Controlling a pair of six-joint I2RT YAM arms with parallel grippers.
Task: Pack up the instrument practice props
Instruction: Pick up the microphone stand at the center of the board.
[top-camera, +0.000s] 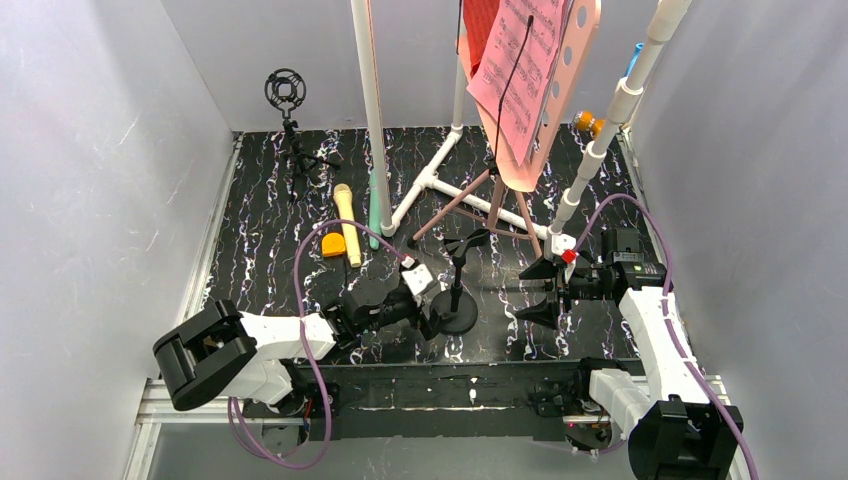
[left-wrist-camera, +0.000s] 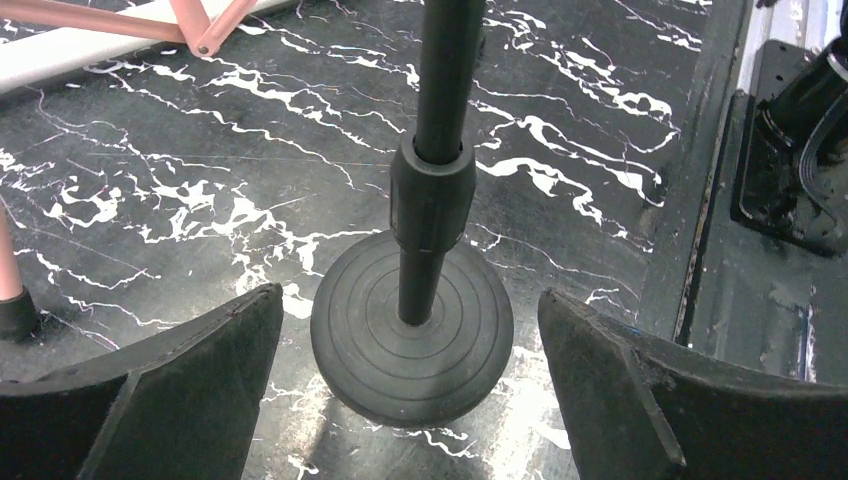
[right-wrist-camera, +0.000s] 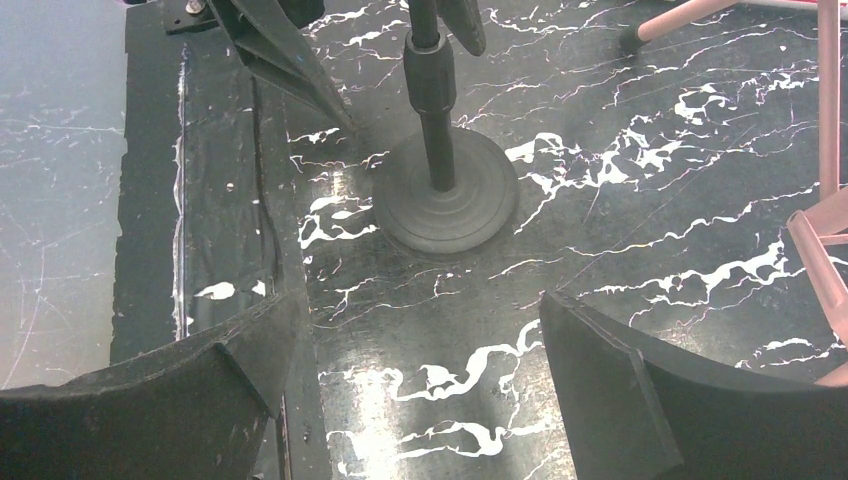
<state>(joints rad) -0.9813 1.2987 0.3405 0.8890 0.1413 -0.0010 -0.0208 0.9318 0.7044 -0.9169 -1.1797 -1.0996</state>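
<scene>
Two wide-open, empty grippers — left gripper (left-wrist-camera: 408, 300) astride the black round-base stand (left-wrist-camera: 440, 360), right gripper (right-wrist-camera: 420, 300) facing it — pink music stand (top-camera: 578, 50) upright close behind: an off-centre pinch could topple the pole into its legs.

Black round-base stand (top-camera: 458, 316) upright up front, pink tripod legs (top-camera: 450, 207) and white pipe frame (top-camera: 373, 110) behind, 1 microphone (top-camera: 347, 225) lying left

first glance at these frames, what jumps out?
The pink music stand towers at the back right, carrying pink sheet music. Up front, the left gripper sits open around a black round-base stand, not touching it. A yellow microphone lies on the marbled mat, left of centre.
</scene>
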